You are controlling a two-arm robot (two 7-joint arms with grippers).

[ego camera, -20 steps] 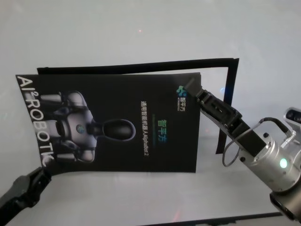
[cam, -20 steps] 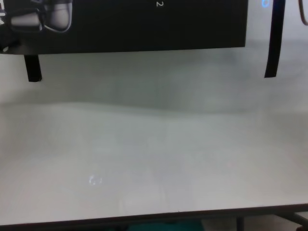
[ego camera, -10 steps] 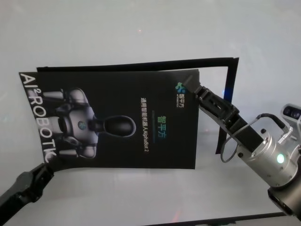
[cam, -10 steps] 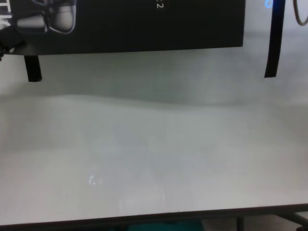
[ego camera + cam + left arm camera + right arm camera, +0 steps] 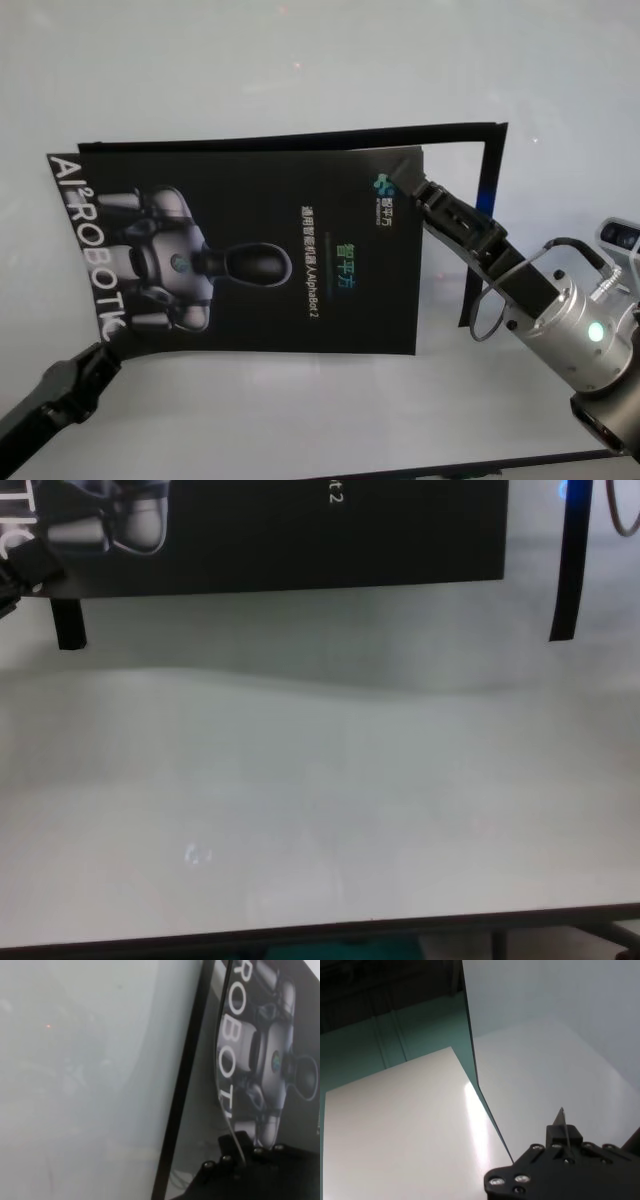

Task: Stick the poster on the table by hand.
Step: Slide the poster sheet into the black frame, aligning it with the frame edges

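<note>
The poster (image 5: pixel 260 320), black with a grey-white robot picture and white lettering, hangs a little above the table (image 5: pixel 300 60). My left gripper (image 5: pixel 100 348) is shut on its near left corner. My right gripper (image 5: pixel 405 178) is shut on its far right corner. The left wrist view shows the fingers (image 5: pixel 235 1160) pinching the poster's curved edge (image 5: pixel 225 1060). The right wrist view shows the gripper (image 5: pixel 562 1137) holding the sheet edge-on (image 5: pixel 561 1117). The chest view shows the poster's lower part (image 5: pixel 300 530).
Black tape strips lie on the table: a long one behind the poster (image 5: pixel 300 137), one down the right side (image 5: pixel 482 230) (image 5: pixel 568 570), and a short one at the left (image 5: pixel 68 625). The table's near edge (image 5: pixel 320 925) is dark.
My left gripper has carried the poster's left corner a little right and farther from me, so the sheet hangs straighter. My right gripper has barely moved.
</note>
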